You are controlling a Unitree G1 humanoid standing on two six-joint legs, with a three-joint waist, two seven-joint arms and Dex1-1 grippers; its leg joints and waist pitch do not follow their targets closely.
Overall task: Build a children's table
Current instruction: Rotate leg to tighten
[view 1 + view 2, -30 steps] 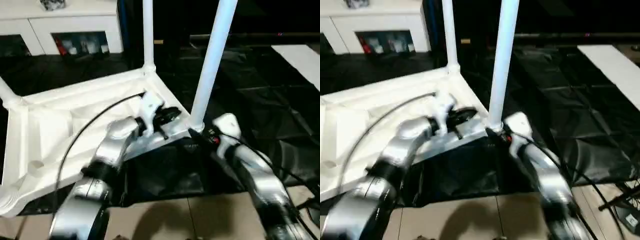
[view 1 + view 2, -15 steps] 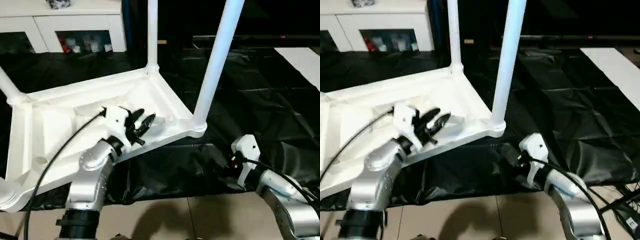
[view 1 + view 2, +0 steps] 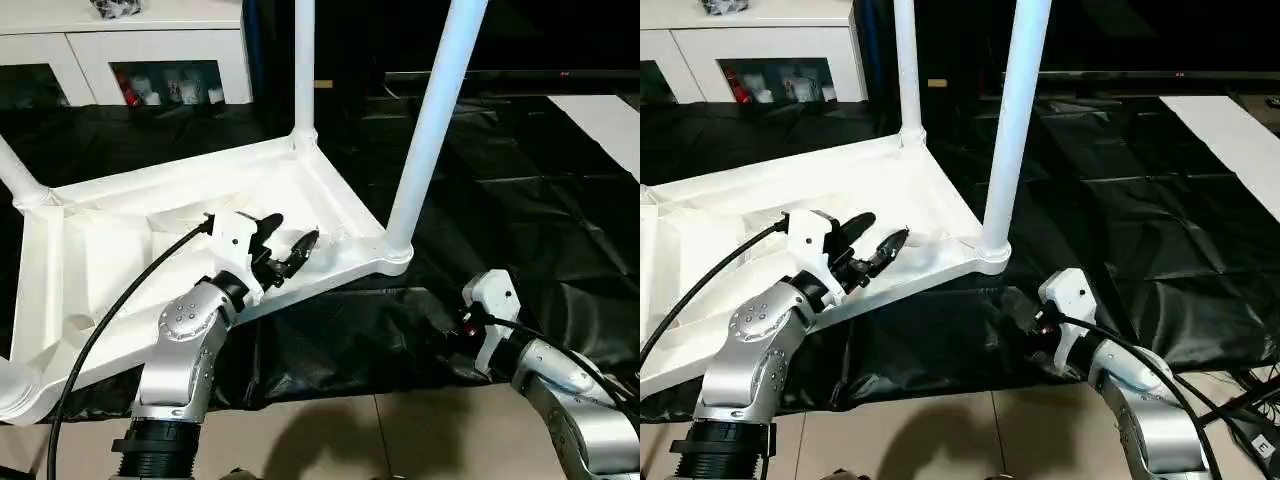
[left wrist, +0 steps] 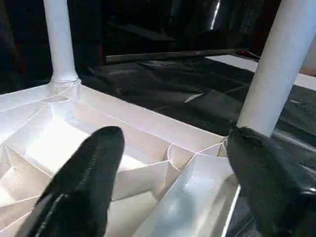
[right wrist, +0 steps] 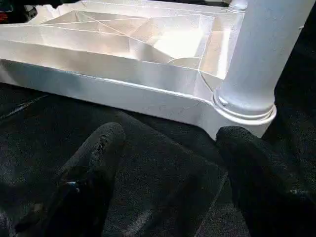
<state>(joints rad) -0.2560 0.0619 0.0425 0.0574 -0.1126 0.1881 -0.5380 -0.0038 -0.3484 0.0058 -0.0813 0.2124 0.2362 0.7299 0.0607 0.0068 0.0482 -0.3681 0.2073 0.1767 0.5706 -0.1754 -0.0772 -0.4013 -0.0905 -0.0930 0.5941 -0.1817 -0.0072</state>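
The children's table [image 3: 200, 215] is lying upside down with its visible legs seated, while the left pincer [image 3: 288, 243] and right pincer [image 3: 1025, 315] are hovering wide open, holding nothing.

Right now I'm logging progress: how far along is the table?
Done: the table top lies underside up on the black sheet, with legs standing in its corner sockets, such as the near leg. In hand: nothing; the left gripper and right gripper are open and empty. Left: turning it upright.
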